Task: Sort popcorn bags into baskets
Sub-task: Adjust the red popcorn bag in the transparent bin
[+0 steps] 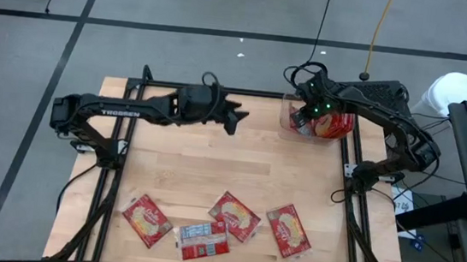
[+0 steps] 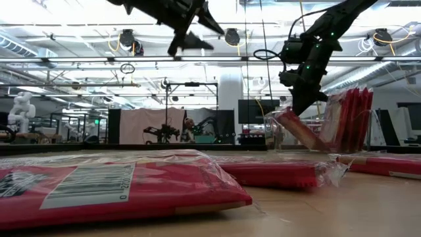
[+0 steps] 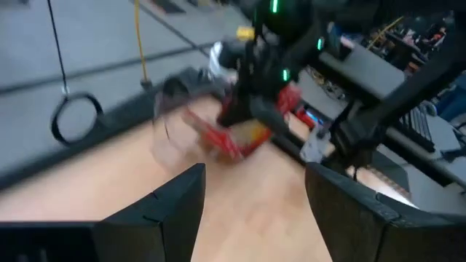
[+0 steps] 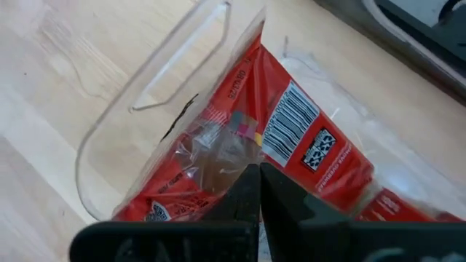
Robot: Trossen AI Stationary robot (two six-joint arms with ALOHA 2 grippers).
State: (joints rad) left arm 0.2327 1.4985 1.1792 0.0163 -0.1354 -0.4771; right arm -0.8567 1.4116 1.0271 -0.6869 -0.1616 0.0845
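A clear plastic bin point(image 1: 288, 112) stands at the table's far right corner, with red popcorn packets point(image 1: 337, 124) on edge inside it. My right gripper point(image 1: 308, 112) is above the bin, shut on one more red packet point(image 4: 291, 138) with a barcode label. Several packets lie flat along the near edge: point(image 1: 147, 220), point(image 1: 204, 240), point(image 1: 234, 215), point(image 1: 288, 229). My left gripper point(image 1: 233, 118) hovers open and high over the table's far middle, holding nothing, its fingers pointing toward the bin point(image 3: 164, 124). My right gripper pinches the packet's crinkled clear wrap at its upper end point(image 4: 244, 156) between its two fingers, coming from above and pointing down. The packet point(image 2: 299, 128) hangs tilted below the fingers inside the bin, its lower end toward the upright packets point(image 2: 352, 118).
Bare wood lies between the bin and the near row of packets. A black frame rail point(image 1: 352, 194) runs along the right edge, and cables and a white object point(image 1: 457, 88) sit beyond the far right corner. In the low view, flat packets point(image 2: 112, 184) fill the foreground.
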